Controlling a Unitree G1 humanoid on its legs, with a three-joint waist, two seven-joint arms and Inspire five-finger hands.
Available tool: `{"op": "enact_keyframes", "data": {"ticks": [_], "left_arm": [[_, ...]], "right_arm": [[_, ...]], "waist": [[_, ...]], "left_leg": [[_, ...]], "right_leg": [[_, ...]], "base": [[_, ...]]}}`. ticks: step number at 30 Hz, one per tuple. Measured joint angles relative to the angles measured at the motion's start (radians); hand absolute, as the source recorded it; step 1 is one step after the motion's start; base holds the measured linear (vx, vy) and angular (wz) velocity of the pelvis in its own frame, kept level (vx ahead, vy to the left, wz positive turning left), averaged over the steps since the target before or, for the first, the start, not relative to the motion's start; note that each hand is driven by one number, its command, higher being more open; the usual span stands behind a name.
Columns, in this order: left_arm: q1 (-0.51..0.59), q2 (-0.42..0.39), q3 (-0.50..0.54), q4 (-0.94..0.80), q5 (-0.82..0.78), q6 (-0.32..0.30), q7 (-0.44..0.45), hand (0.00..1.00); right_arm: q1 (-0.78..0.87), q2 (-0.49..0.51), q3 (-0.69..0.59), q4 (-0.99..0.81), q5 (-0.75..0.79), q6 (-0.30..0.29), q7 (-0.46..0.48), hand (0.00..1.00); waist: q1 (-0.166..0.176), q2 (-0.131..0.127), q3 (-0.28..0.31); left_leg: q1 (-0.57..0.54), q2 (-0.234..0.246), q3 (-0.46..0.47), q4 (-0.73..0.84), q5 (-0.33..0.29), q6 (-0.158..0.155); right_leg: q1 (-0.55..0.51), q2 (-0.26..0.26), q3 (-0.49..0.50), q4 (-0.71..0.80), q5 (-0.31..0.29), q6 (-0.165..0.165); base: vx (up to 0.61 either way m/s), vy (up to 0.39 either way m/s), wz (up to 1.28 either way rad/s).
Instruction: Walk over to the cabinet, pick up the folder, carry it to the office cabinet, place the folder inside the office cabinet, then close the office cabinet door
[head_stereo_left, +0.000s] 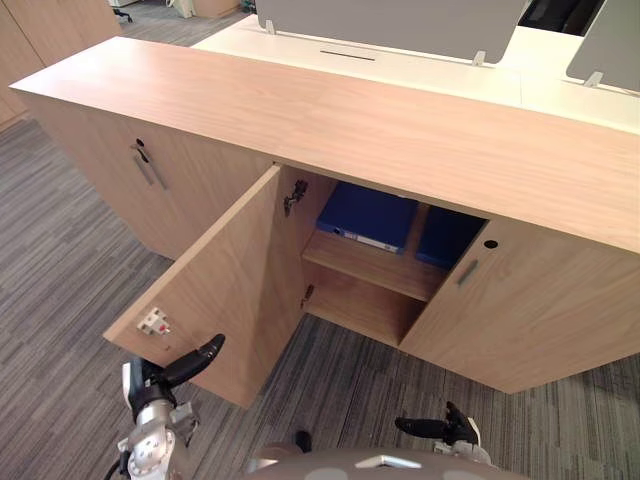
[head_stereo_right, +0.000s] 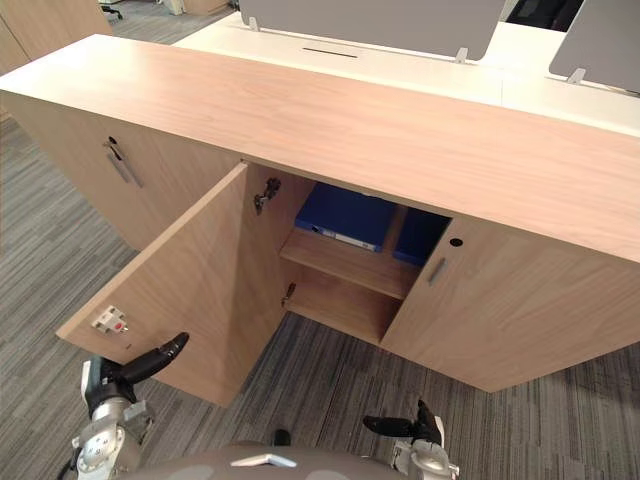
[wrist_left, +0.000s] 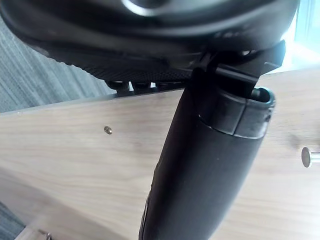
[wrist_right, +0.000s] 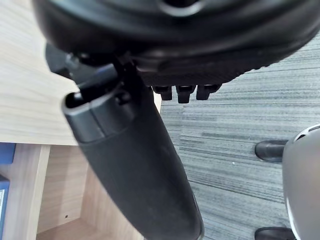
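Note:
A long wooden office cabinet (head_stereo_left: 330, 120) stands before me with one door (head_stereo_left: 225, 290) swung open towards me. On its upper shelf (head_stereo_left: 375, 265) lies a blue folder (head_stereo_left: 370, 215), and a second blue folder (head_stereo_left: 445, 235) stands partly hidden to its right. My left hand (head_stereo_left: 190, 362) hangs empty with relaxed fingers just by the open door's upper outer corner; its thumb (wrist_left: 200, 165) shows against the door's wood (wrist_left: 75, 165). My right hand (head_stereo_left: 432, 428) is low in front of the opening, open and empty. Its wrist view shows a blue folder's edge (wrist_right: 6, 152).
A closed door with a handle (head_stereo_left: 467, 272) flanks the opening on the right, and another handled door (head_stereo_left: 148, 165) on the left. A white latch plate (head_stereo_left: 153, 322) sits on the open door's inner face. Grey carpet (head_stereo_left: 60, 280) surrounds the cabinet; white desks with screens (head_stereo_left: 400, 25) stand behind.

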Motion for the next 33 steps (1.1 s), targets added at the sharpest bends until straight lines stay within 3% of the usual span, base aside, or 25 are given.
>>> {"op": "enact_keyframes", "data": {"ticks": [10,15,22,29,33], "left_arm": [[0.105,-0.012,-0.135,-0.109,-0.090,0.003,-0.121,1.00],[0.149,0.019,-0.226,-0.139,-0.106,0.006,-0.199,1.00],[0.162,0.065,-0.257,-0.137,-0.107,0.020,-0.220,1.00],[0.166,0.104,-0.334,-0.107,-0.099,0.023,-0.227,1.00],[0.138,0.126,-0.432,-0.075,-0.084,0.023,-0.231,1.00]], "right_arm": [[0.007,-0.011,0.044,-0.006,-0.021,0.000,0.019,1.00],[0.012,-0.022,0.082,-0.043,-0.041,-0.001,0.035,1.00],[0.013,-0.034,0.090,-0.066,-0.041,-0.001,0.042,1.00],[0.024,-0.050,0.090,-0.084,-0.042,0.000,0.038,1.00],[0.031,-0.052,0.090,-0.107,-0.044,0.001,0.036,1.00]], "waist": [[0.000,0.012,0.004],[-0.001,0.033,0.006],[-0.001,0.056,0.003],[-0.022,0.094,-0.017],[-0.056,0.109,-0.024]], "left_leg": [[-0.017,-0.004,0.001,0.000,0.010,0.005],[-0.029,-0.008,0.003,0.005,0.010,0.007],[-0.028,0.002,0.034,0.005,0.013,0.011],[-0.050,0.021,0.117,0.002,0.006,0.002],[-0.051,0.037,0.175,0.001,0.000,-0.001]], "right_leg": [[-0.021,-0.005,0.019,0.005,-0.002,0.008],[-0.038,-0.011,0.022,0.017,0.000,0.016],[-0.061,-0.002,0.054,0.034,0.000,0.008],[-0.122,0.020,0.135,0.033,0.016,0.005],[-0.150,0.039,0.204,0.032,0.017,0.005]], "base": [[-0.07,0.011,0.01],[0.01,0.003,0.00],[-0.02,-0.012,-0.13],[-0.06,0.003,-0.33],[-0.05,0.015,-0.44]]}}
